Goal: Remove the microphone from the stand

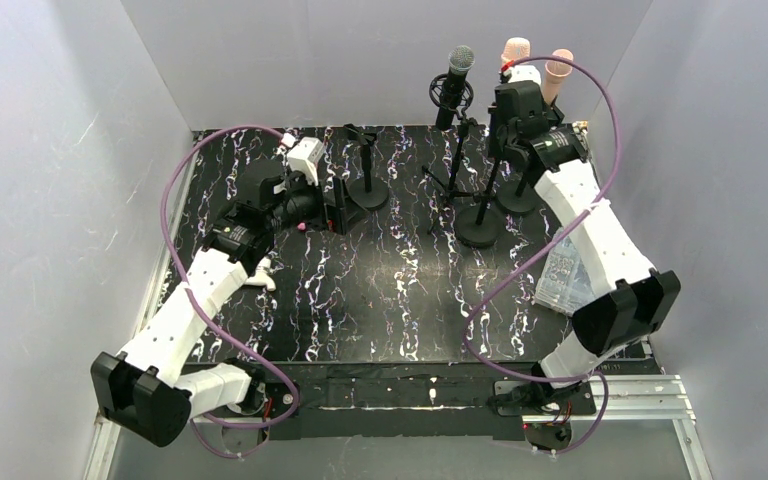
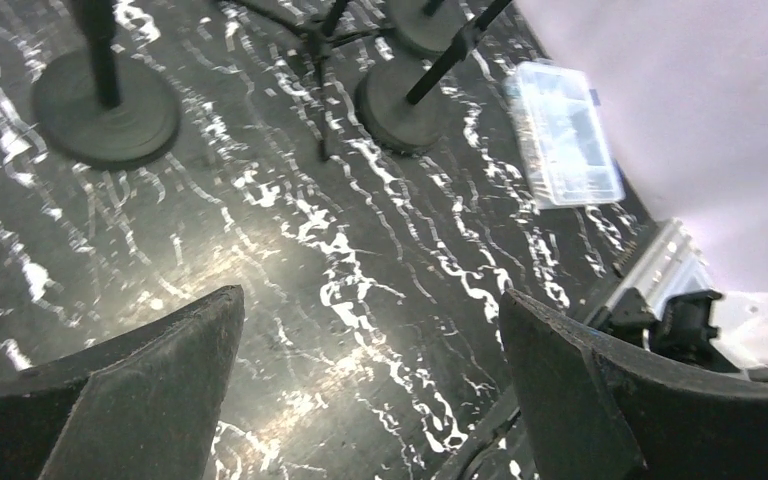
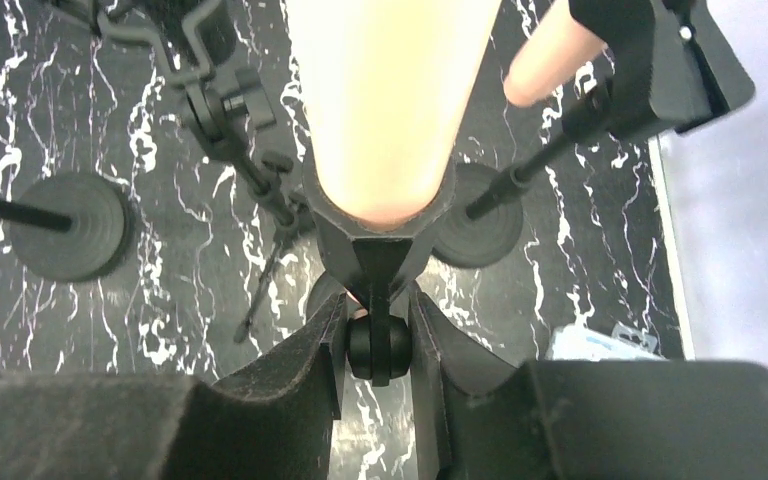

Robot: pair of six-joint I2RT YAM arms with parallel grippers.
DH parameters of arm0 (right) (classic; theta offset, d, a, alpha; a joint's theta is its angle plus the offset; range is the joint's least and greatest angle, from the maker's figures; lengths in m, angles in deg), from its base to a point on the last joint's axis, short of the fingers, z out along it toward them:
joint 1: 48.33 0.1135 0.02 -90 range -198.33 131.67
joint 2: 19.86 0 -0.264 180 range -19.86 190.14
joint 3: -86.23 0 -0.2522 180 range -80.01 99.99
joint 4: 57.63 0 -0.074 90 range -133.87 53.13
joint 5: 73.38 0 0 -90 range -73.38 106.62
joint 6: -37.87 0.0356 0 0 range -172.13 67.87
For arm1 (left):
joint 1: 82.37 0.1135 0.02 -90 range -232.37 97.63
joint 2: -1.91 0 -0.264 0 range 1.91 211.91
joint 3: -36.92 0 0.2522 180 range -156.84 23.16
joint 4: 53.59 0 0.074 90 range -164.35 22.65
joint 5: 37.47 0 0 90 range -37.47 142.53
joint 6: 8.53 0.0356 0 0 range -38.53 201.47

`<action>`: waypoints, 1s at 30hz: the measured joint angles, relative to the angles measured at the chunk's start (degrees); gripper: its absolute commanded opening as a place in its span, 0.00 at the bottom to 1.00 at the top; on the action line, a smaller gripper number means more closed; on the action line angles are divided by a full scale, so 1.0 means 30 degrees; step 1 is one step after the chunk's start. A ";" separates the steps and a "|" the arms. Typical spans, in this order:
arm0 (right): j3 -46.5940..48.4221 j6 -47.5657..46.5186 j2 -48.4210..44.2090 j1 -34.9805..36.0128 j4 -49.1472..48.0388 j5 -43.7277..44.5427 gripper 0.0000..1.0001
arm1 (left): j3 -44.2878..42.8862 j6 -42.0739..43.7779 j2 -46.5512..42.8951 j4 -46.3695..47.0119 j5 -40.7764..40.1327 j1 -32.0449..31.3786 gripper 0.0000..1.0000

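Above the right gripper (image 3: pixel 375 300), the peach microphone (image 3: pixel 385 110) runs off the top edge, head unseen. The pole below the black knob (image 3: pixel 378 350) pinched between its fingers (image 3: pixel 295 385) is hidden. Ahead of the left gripper (image 2: pixel 370 298), stand poles (image 2: pixel 103 50) are cut off at the top edge.

We see a counter (image 2: pixel 290 330) with a glossy black, white-veined marble-look surface. The peach microphone (image 3: pixel 385 90) looks smooth and matt to us. Its stand clip (image 3: pixel 375 250) is matt black plastic, and the jaws are grainy matt black.
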 measured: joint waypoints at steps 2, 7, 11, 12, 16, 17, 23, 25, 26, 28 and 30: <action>-0.0066 -0.0029 -0.0554 0.0000 0.0874 -0.0291 0.01 | -0.0036 -0.0080 0.0109 0.0619 0.1049 0.0000 0.98; -0.0306 -0.0138 -0.1960 -0.0007 0.2025 -0.1392 0.01 | -0.0036 -0.0219 0.0809 0.2455 0.3162 -0.0248 0.98; -0.0321 -0.0182 -0.2747 0.0000 0.2674 -0.2900 0.01 | -0.0036 -0.0095 0.1719 0.3789 0.4422 -0.0940 0.98; -0.0321 -0.0219 -0.2871 0.0007 0.2718 -0.3402 0.01 | -0.0073 0.0015 0.1916 0.3985 0.4641 -0.1166 0.98; -0.0321 -0.0357 -0.3053 0.0044 0.2922 -0.5727 0.01 | -0.0707 0.0525 0.2783 0.4575 0.5224 -0.1792 0.96; -0.0321 -0.0364 -0.3053 0.0058 0.2965 -0.6419 0.01 | -0.0962 0.0663 0.3009 0.4685 0.5355 -0.1894 0.96; -0.0248 -0.0291 -0.3053 0.0452 0.2965 -1.0418 0.01 | -0.2302 0.1246 0.4160 0.5909 0.6317 -0.1945 0.91; -0.0153 -0.0189 -0.3053 0.0612 0.2878 -1.1577 0.01 | -0.2579 0.1282 0.4554 0.6499 0.6870 -0.1945 0.88; -0.0044 -0.0087 -0.3053 0.0678 0.2841 -1.2138 0.01 | -0.2608 0.1275 0.4707 0.6754 0.7125 -0.1945 0.87; 0.0226 0.0124 -0.3053 0.0838 0.2710 -1.3034 0.01 | -0.2608 0.1275 0.4998 0.7184 0.7708 -0.1945 0.83; 0.0656 0.0335 -0.3024 0.1035 0.2506 -1.3770 0.01 | -0.2608 0.1231 0.5282 0.7526 0.8080 -0.1945 0.76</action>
